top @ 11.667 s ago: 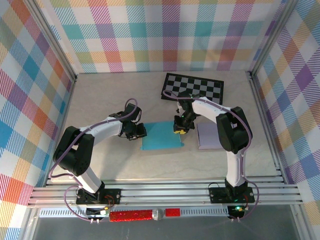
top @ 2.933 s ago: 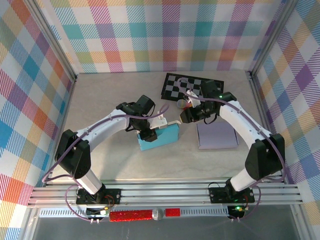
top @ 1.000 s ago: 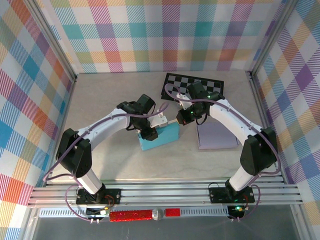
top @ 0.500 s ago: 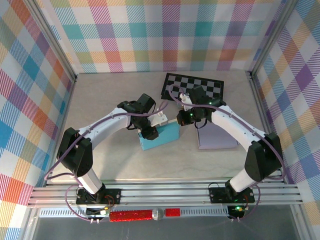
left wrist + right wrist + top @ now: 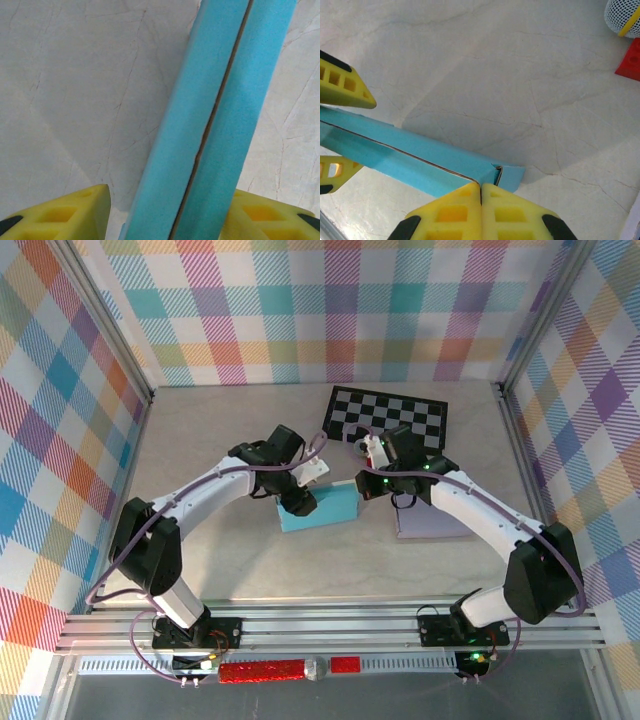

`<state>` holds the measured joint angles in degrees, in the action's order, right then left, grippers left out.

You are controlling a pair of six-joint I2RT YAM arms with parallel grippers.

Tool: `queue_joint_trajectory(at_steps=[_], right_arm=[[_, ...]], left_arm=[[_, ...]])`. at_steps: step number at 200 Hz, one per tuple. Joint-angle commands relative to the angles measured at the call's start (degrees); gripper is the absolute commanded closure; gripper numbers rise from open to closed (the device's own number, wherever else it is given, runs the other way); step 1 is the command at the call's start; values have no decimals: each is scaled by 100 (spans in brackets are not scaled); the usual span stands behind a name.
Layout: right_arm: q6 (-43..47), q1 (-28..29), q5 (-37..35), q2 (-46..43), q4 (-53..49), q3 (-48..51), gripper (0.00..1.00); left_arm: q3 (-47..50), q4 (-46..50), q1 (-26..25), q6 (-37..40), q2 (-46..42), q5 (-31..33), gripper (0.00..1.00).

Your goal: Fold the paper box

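Note:
The blue paper box [image 5: 325, 508] stands folded on edge mid-table, a dark seam running along its top [image 5: 220, 125]. My left gripper [image 5: 298, 502] straddles its left part from above, open: one yellow finger [image 5: 75, 210] stands clear of the box with bare table between, the other finger [image 5: 270, 215] is right against the far side. My right gripper [image 5: 368, 483] is at the box's right end, shut, its yellow tips [image 5: 481, 186] pressed together on the top edge where the seam [image 5: 420, 155] meets the tucked end flap. The left gripper [image 5: 367, 134] also shows there astride the box.
A black-and-white checkerboard [image 5: 388, 416] lies at the back. A lavender sheet [image 5: 432, 512] lies right of the box under the right arm. A red block [image 5: 630, 65] and a white mesh ball [image 5: 622, 15] sit near the right gripper. Plaid walls enclose the table.
The left jaws have widened off the box over the last second. The right gripper has risen at the box's right end and closed. The box was a flat sheet much earlier.

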<state>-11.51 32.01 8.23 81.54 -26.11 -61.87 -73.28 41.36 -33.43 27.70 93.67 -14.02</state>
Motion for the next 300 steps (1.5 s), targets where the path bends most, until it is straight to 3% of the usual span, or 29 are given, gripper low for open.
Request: queue_joint_trajectory(at_steps=[1,49,90,125,165,182,213,246,271,300], right_arm=[[-237,167,-199,-118,71,228,100],[-322,301,-448,-233,367,546,100],[-333,350,-584,-277,366,570,100],[-370,367,-629,-264,331,500,100],[-433,372,-649,-213,225,389,100],[-492,375,-647,-182,205,377,100],[-537,384,-638,-173,185,302,100],[-570,385,-680,-109,49,170,100],[-567,384,-657,-77,0,118,100],[-545,381,-634,-46,-54,88,100]], left_arm=[[100,-363,101,-377,-260,15,47],[165,-498,110,-650,-382,34,41],[339,-835,152,-1049,-606,-13,30],[419,-1058,161,-1376,-790,-42,30],[337,-1302,235,-2500,-1341,657,31],[139,-882,381,-3078,-1430,708,33],[-454,701,644,-3623,-1345,1039,41],[-779,1989,908,-3674,-1367,841,52],[-762,2421,908,-3529,-1339,577,54],[-643,2280,885,-3350,-1278,376,58]])
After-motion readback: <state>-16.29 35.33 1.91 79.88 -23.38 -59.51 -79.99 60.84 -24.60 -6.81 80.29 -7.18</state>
